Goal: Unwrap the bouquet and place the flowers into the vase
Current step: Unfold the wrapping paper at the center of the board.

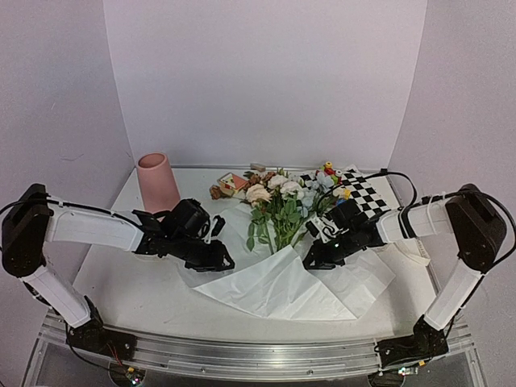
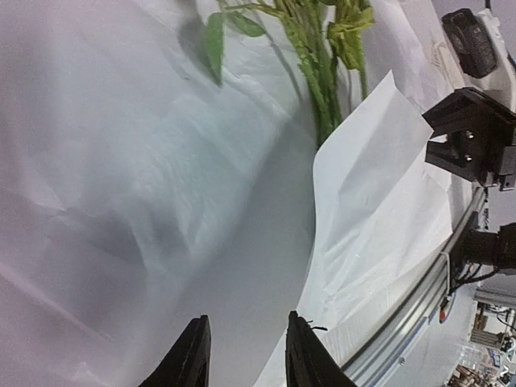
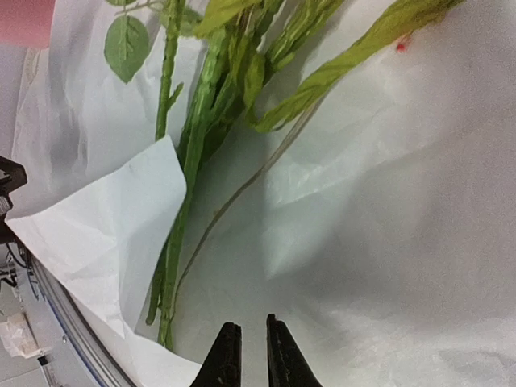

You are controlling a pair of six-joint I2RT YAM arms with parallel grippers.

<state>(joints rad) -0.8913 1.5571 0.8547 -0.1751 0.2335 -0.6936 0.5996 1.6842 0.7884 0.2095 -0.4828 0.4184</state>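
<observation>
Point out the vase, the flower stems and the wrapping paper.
vase (image 1: 159,184), top view, middle of its side
flower stems (image 3: 193,153), right wrist view, the thick green bundle
wrapping paper (image 1: 274,290), top view, flat middle

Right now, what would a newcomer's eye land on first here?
The flowers lie in the centre, heads toward the back, their green stems resting on the opened white paper. The pink vase stands upright at the back left with no flowers in it. The left gripper and right gripper sit low over the paper on either side of the stems, both holding nothing.
</observation>
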